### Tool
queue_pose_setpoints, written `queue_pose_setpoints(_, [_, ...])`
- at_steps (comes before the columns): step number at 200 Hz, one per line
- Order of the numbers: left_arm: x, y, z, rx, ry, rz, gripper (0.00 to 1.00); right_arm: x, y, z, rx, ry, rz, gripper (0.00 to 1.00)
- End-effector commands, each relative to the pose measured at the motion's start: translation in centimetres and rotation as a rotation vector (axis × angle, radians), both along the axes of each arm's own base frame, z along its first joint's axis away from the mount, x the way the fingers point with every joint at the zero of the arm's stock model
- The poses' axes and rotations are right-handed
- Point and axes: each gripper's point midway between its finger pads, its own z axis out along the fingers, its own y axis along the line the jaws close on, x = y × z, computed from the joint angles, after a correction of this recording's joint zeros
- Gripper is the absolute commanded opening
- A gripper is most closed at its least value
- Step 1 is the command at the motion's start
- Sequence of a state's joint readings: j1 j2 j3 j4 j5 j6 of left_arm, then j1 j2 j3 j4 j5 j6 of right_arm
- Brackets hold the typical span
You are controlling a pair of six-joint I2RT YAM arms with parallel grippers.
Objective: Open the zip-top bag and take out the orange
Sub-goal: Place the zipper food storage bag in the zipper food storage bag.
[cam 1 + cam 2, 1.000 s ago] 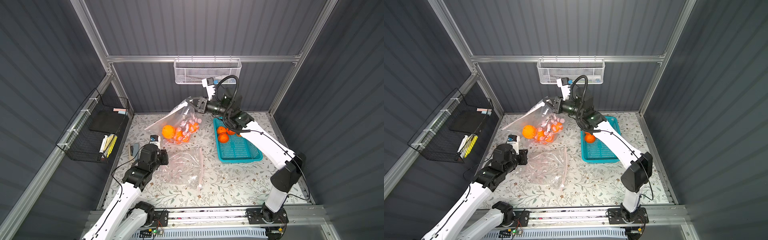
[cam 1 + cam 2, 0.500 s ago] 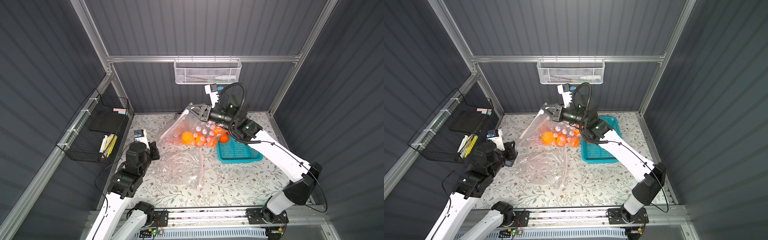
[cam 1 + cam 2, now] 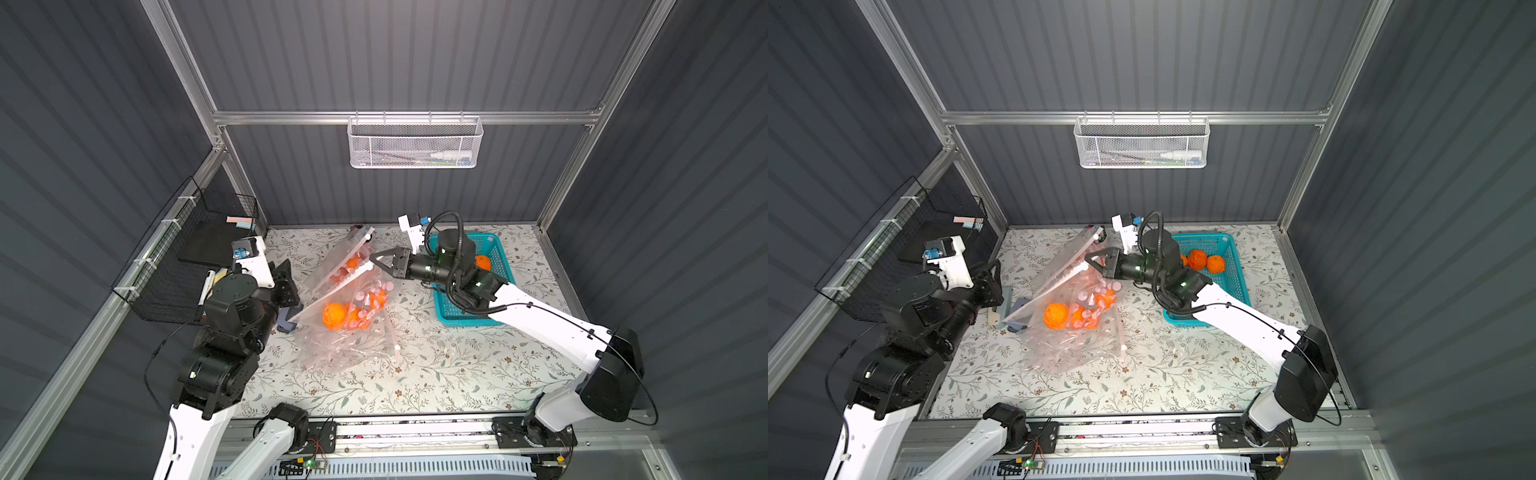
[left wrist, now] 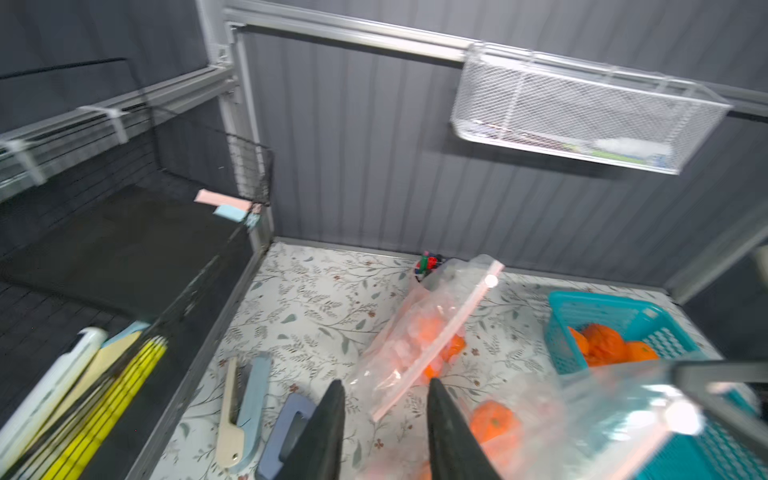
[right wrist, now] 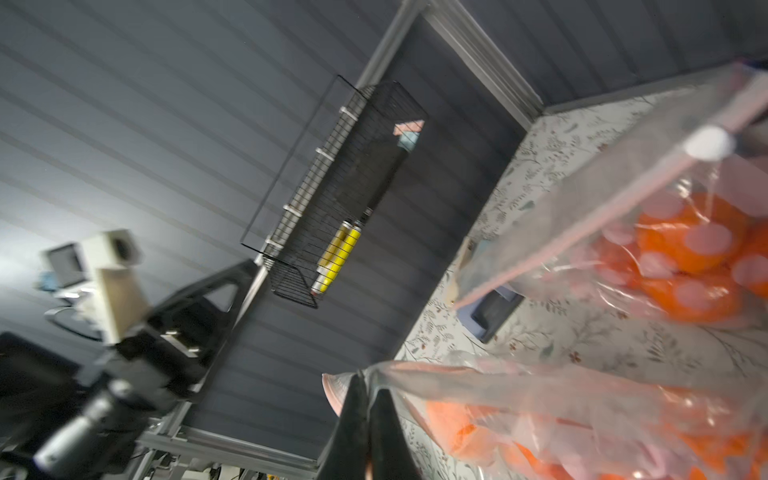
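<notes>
The right gripper [image 3: 374,261] is pinched tight on the top edge of the zip-top bag [image 3: 332,300], holding that corner up off the flowered mat [image 3: 457,365] while the rest sags down onto it. An orange [image 3: 333,316] sits low inside the bag with more orange shapes beside it, blurred by the pink dots on the plastic. The left gripper [image 4: 384,388] hangs at the bag's left side, jaws parted, nothing between them. Behind the right arm a teal basket [image 3: 1233,249] holds loose oranges [image 3: 1197,258]. Another clear bag [image 3: 353,353] lies flat underneath. Whether the held bag's zip is parted, I can't tell.
</notes>
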State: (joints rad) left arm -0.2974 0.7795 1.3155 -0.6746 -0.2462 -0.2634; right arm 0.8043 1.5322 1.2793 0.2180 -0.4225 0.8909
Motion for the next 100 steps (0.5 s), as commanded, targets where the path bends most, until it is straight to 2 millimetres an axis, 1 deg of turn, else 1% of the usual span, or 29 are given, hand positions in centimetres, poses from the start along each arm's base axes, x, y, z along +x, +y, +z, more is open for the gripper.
queue_pose_setpoints(1, [-0.2,-6.1,1.6,0.042,-0.026,-0.367,0.38,0.4,-0.1,-2.7,0.046,0.078,-0.041,0.00])
queue_pose_setpoints(8, [0.4,-7.5,1.0,0.084,-0.015,-0.445,0.40,0.4,-0.1,-3.8,0.038,0.107,-0.045,0.00])
queue_pose_setpoints(17, [1.2,-9.5,-1.0,0.095,0.028,-0.550,0.42,0.4,-0.2,-4.7,0.030,0.128,-0.051,0.00])
queue_pose_setpoints(28, [2.3,-11.4,-3.4,0.091,0.082,-0.644,0.44,0.5,-0.2,-5.1,0.027,0.146,-0.058,0.00])
queue_pose_setpoints(35, [2.7,-12.4,-4.7,0.087,0.116,-0.702,0.45,0.5,-0.3,-4.9,0.030,0.150,-0.065,0.00])
queue_pose_setpoints(41, [3.1,-13.0,-5.3,0.091,0.125,-0.732,0.47,0.6,-0.4,-4.8,0.031,0.155,-0.071,0.00])
queue_pose_setpoints(45, [3.4,-13.3,-5.3,0.097,0.118,-0.741,0.48,0.6,-0.4,-4.7,0.030,0.157,-0.076,0.00])
queue_pose_setpoints(47, [3.6,-13.4,-6.5,0.100,0.142,-0.748,0.49,0.6,-0.5,-4.7,0.029,0.160,-0.079,0.00])
queue_pose_setpoints(49, [3.6,-13.6,-6.8,0.106,0.145,-0.753,0.50,0.6,-0.5,-4.7,0.029,0.162,-0.080,0.00])
queue_pose_setpoints(70, [3.8,-15.2,-7.4,0.183,0.088,-0.812,0.58,0.9,-0.9,-4.4,0.030,0.180,-0.111,0.00])
queue_pose_setpoints(80, [3.5,-16.2,-7.9,0.235,0.087,-0.841,0.59,0.9,-1.1,-4.1,0.040,0.200,-0.117,0.00])
queue_pose_setpoints(85, [3.2,-16.8,-8.5,0.261,0.096,-0.868,0.59,1.5,-1.5,-4.0,0.047,0.204,-0.157,0.00])
queue_pose_setpoints(100, [3.1,-17.5,-10.5,0.348,0.138,-0.872,0.60,1.7,-1.8,-3.5,0.064,0.224,-0.176,0.00])
